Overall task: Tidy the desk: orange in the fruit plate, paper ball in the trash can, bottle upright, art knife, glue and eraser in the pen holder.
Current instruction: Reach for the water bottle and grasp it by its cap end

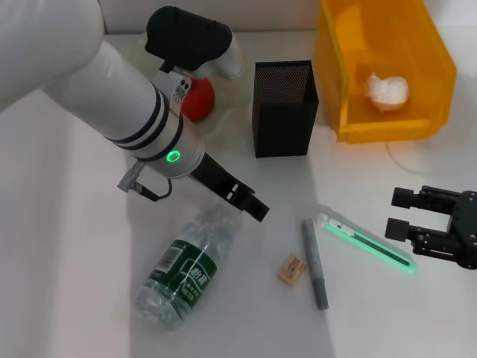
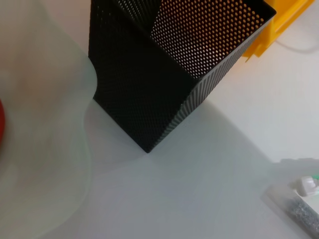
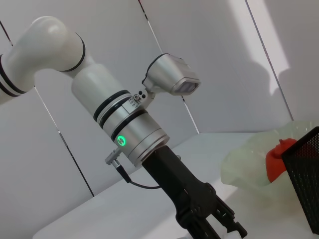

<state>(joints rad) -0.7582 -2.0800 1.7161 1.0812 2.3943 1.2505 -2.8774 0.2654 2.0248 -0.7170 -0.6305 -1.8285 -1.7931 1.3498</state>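
The tall square black metal mesh pen holder [image 1: 285, 108] stands upright. Left of it, the lumpy red-orange orange [image 1: 200, 99] sits in the pale green translucent ruffled fruit plate [image 1: 237, 95]. Right of it, the crumpled white paper ball [image 1: 386, 91] lies inside the translucent yellow-orange rectangular trash can [image 1: 335, 67]. In front of it, the clear plastic green-labelled bottle [image 1: 182, 270] lies on its side, and the small tan rectangular eraser [image 1: 292, 268] lies flat, right of the bottle.

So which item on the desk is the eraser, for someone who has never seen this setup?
Start at the black mesh pen holder and come toward the robot, to the loose items on the white desk. The eraser lies between the fallen bottle and a long grey stick, close beside the stick. It is the only small tan block, far shorter than either neighbour.
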